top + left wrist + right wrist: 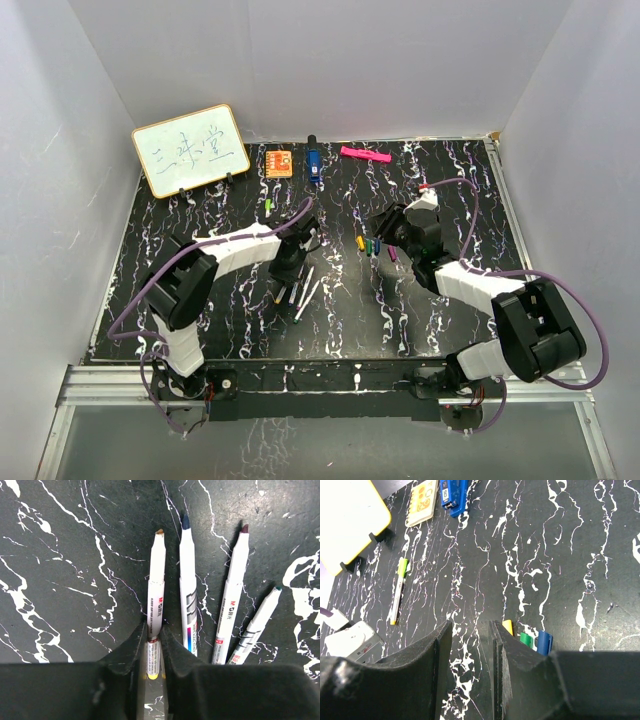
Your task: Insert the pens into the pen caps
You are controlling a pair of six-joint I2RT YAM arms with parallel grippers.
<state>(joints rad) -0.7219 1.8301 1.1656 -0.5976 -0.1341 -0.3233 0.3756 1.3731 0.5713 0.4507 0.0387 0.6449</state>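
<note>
Left fingers (131,652) were closed on the barrel of the leftmost pen (156,595), which lay on the bench (60,580) with three other pens (187,590) fanned out just beside it. I saw my right fingers (434,652) standing apart, nothing between them, well above the bench. A yellow cap (508,627), green cap (525,640) and blue cap (544,642) sat in a row on the bench.

whiteboard (190,150) far left | orange notebook (279,162) | blue stapler (313,163) | pink bar (364,155) | marbled table (350,320)
</note>
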